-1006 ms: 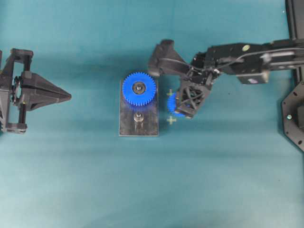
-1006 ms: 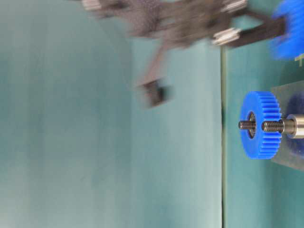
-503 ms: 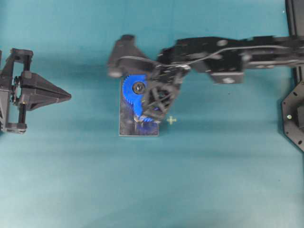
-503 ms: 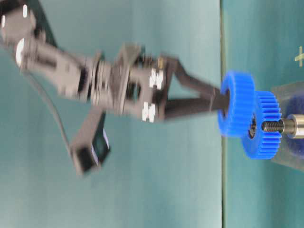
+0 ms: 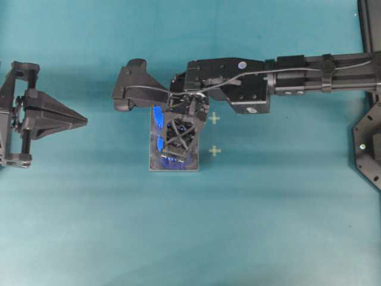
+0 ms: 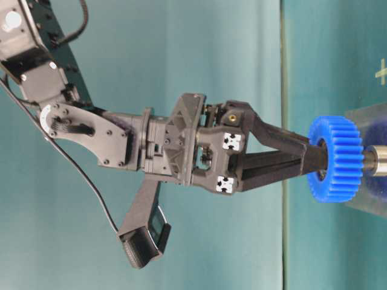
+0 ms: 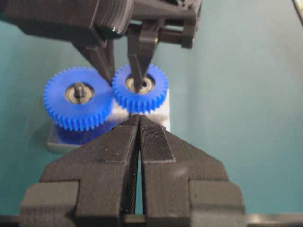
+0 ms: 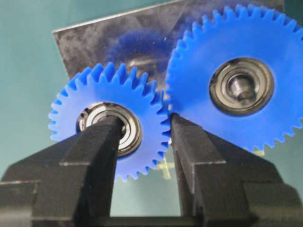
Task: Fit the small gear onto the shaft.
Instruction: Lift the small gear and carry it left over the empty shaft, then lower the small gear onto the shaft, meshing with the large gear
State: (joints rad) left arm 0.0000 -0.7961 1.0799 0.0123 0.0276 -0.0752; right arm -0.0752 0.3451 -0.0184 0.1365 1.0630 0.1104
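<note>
Small gear (image 8: 111, 142), bright blue, bearing hub: we logged it held over the grey plate (image 8: 104, 40), just beside the larger gear (image 8: 239, 80), teeth apparently meeting. Right gripper (image 8: 142, 142): half-closed, one finger through the hub bore, the other outside the rim. Shaft (image 6: 378, 161): only its collar showed at table level; whether the gear was seated we could not tell. Step judged: placement. Next we expected pressing down, tooth alignment, then release. Left gripper (image 7: 138, 124): closed, empty, well apart.

Overhead looks straight down; wrist views closely share the plate (image 5: 156, 162).
</note>
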